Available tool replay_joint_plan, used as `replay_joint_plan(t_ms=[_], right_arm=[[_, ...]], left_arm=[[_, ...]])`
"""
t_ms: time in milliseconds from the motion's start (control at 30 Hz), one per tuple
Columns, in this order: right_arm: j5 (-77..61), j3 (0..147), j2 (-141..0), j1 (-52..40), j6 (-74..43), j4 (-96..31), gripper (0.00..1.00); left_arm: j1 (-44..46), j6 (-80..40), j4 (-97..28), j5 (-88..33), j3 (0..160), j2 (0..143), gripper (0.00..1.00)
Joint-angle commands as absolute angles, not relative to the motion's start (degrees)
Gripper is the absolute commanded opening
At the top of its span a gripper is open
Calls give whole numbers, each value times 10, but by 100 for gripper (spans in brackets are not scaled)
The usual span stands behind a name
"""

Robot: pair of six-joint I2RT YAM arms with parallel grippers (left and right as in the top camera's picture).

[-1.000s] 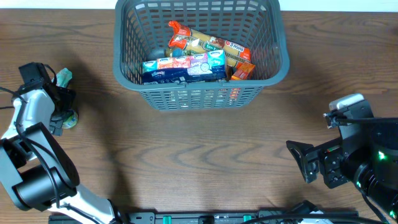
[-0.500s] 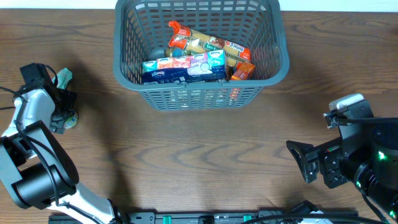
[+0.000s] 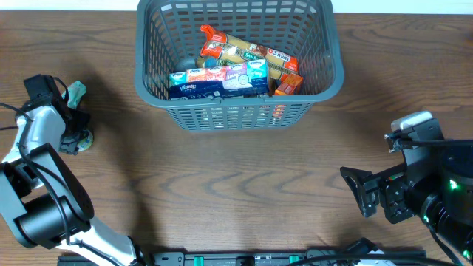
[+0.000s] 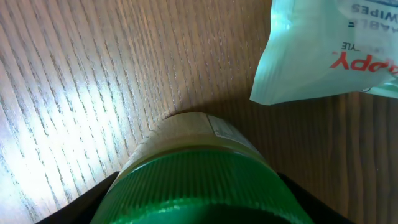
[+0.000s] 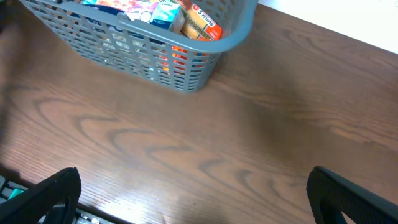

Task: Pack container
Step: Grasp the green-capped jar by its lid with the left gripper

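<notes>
The container, a dark grey-blue slotted basket (image 3: pixel 336 68), stands at the top centre and holds a blue tissue pack (image 3: pixel 218 80) and several snack packets; its near corner shows in the right wrist view (image 5: pixel 186 74). My left gripper (image 3: pixel 77 137) is at the far left, its black fingers pressed against both sides of a green-lidded jar (image 4: pixel 199 180), which stands on the table (image 3: pixel 86 140). A pale green wipes packet (image 4: pixel 329 50) (image 3: pixel 76 91) lies just beyond the jar. My right gripper (image 5: pixel 193 199) is open and empty over bare table at the lower right (image 3: pixel 362 192).
Wood-grain table (image 3: pixel 236 177) lies between the basket and both arms. A black rail runs along the front edge (image 3: pixel 244 258). The left arm's base sits at the lower left (image 3: pixel 41 214).
My left gripper has shifted slightly and settled round the jar, which shows less from overhead. The right arm and the basket have not moved.
</notes>
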State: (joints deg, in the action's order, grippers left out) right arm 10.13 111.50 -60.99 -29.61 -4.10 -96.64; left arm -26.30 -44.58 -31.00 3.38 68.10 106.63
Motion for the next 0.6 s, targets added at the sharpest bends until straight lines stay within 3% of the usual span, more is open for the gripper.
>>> replay_joint_plan(t_ms=[0, 300, 567], right_arm=[[107, 1115, -610, -300, -38, -967, 99], [107, 1115, -610, -300, -38, -967, 99], [107, 1115, -610, -300, -38, -967, 99]], left_arm=[[-263, -442, -312, 34, 678, 1074, 55], [-263, -431, -356, 25, 720, 1023, 46], [-229, -359, -382, 21, 808, 834, 45]])
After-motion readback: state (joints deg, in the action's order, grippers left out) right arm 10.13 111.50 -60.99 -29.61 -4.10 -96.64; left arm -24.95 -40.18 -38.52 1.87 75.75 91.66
